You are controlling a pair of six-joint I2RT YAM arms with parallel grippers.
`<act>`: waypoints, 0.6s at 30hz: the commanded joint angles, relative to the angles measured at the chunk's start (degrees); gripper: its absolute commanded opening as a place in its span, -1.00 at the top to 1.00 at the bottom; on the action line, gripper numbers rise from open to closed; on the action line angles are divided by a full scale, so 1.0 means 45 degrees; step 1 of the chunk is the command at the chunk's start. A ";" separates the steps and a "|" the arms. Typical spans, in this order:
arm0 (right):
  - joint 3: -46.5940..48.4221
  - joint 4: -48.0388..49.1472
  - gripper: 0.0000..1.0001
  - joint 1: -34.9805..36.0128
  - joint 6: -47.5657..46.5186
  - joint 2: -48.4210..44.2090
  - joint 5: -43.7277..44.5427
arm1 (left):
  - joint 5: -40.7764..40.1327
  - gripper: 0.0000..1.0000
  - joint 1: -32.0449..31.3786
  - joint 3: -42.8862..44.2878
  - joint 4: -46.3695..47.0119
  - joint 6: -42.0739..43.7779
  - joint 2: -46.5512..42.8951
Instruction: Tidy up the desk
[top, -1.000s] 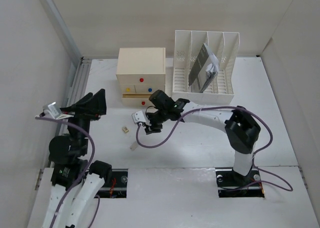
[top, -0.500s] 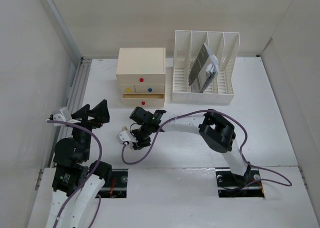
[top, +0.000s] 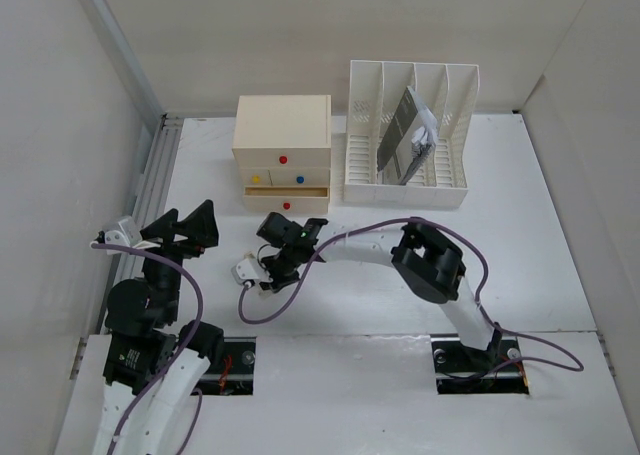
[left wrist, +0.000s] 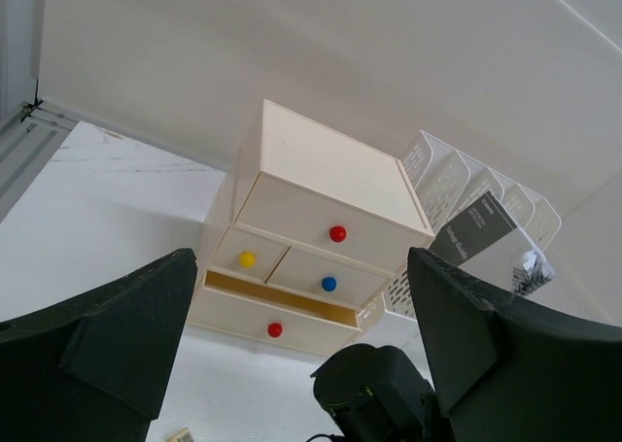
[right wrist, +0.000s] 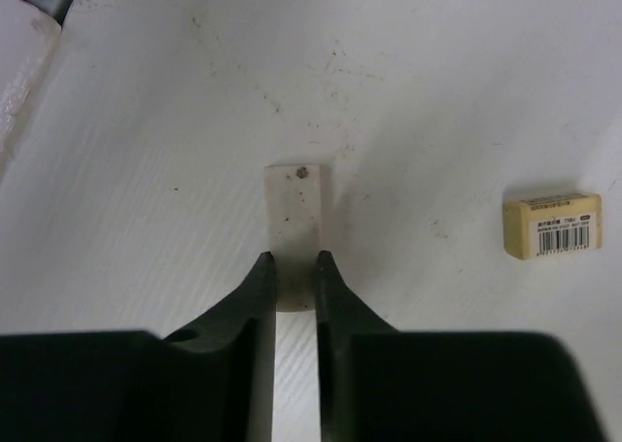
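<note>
The white desk [top: 380, 295] holds a small flat white block [right wrist: 294, 209] and a cream eraser with a barcode label [right wrist: 551, 225] behind it. My right gripper [right wrist: 294, 259] is low on the desk, and its jaws are pressed against both sides of the block's near end. In the top view the right gripper [top: 268, 277] sits left of centre, and it hides the block and eraser there. My left gripper [top: 185, 227] is open and empty, raised at the left; in the left wrist view it [left wrist: 301, 364] faces the drawer box.
A cream drawer box [top: 282, 135] stands at the back with its bottom drawer [left wrist: 277, 311] slightly open. A white file rack [top: 410, 125] holding a grey booklet stands to its right. A grey rail [top: 150, 175] runs along the left edge.
My right gripper moved from in front of the drawer box towards the near left and came down over the white block. The left arm dropped slightly.
</note>
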 commanded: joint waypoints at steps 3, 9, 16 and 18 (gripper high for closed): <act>0.0294 -0.0132 0.96 0.0009 0.0295 -0.0195 0.0983 | 0.0067 -0.78 -0.0064 0.0030 0.0397 0.0215 -0.0112; 0.0819 0.1217 1.00 -0.0380 0.1838 -0.1699 0.4441 | 0.0067 -0.78 -0.0064 0.0030 0.0397 0.0215 -0.0112; 0.0782 0.2231 1.00 -0.1728 0.2425 -0.2637 0.6493 | 0.0067 -0.78 -0.0064 -0.0088 0.0397 0.0215 -0.0112; 0.0645 0.2737 1.00 -0.2060 0.2582 -0.2639 0.7157 | 0.0067 -0.78 -0.0064 -0.0088 0.0397 0.0215 -0.0112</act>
